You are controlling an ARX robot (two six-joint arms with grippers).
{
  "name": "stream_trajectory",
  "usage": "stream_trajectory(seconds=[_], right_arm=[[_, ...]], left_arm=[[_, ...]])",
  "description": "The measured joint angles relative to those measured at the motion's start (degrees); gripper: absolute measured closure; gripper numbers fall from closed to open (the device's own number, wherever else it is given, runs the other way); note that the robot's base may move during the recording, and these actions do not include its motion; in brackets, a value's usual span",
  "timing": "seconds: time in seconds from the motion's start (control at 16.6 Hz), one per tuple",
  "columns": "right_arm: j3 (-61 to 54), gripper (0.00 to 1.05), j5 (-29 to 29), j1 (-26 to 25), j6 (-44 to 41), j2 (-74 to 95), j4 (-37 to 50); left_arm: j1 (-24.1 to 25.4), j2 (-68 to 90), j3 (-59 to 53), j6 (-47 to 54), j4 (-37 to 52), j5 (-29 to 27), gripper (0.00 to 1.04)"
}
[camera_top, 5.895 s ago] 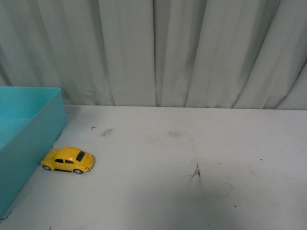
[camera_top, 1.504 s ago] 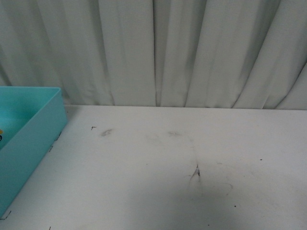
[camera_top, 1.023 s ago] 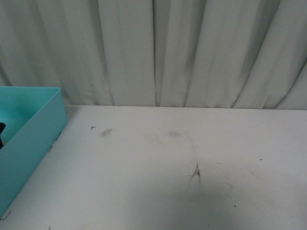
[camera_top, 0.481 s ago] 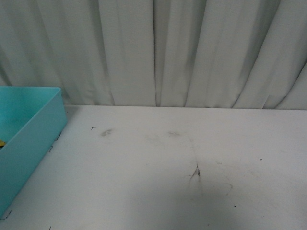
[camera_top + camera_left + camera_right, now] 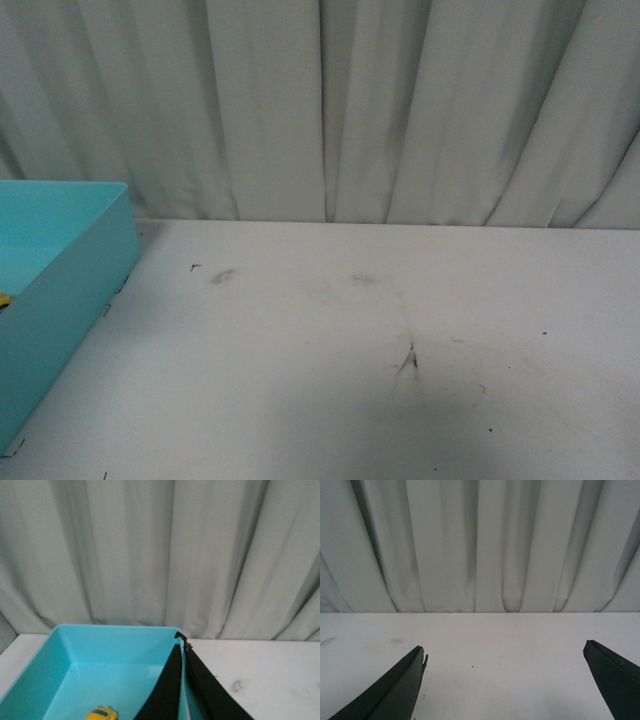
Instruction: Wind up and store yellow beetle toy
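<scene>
The yellow beetle toy (image 5: 101, 713), earlier seen on the table (image 5: 330, 350) beside the teal bin (image 5: 115, 629), is now laid inside it, the left gripper (image 5: 181, 640) pinched empty, the right gripper (image 5: 505, 652) spread wide, so storing is judged done.

Glossy yellow toy car (image 5: 101, 713), upright on the floor of the teal bin (image 5: 116, 627), partly cut off by the frame edge.
</scene>
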Motion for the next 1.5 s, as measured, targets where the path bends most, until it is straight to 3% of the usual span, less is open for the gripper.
stream_trajectory(seconds=[0.36,0.48,0.6,0.66,1.08,1.5], right_arm=[[0.0,0.07,0.0,0.0,0.0,0.0,0.0],[0.0,0.07,0.0,0.0,0.0,0.0,0.0],[0.0,0.07,0.0,0.0,0.0,0.0,0.0],[0.0,0.07,0.0,0.0,0.0,0.0,0.0],[0.0,0.07,0.0,0.0,0.0,0.0,0.0],[0.0,0.07,0.0,0.0,0.0,0.0,0.0]], left_arm=[[-4.7,-15.1,-11.2,-0.2,-3.5,-4.4,1.03],[-8.9,-20.2,-13.2,-0.2,-6.3,-7.6,1.03],[-8.5,-25.3,-15.1,-0.2,-9.7,-8.3,1.03],[-8.5,-25.4,-17.0,-0.2,-6.1,-8.3,1.03],[-8.5,-43.0,-18.4,-0.2,-23.3,-8.3,1.03],[-8.5,-53.8,-18.5,-0.2,-33.5,-8.3,1.03]])
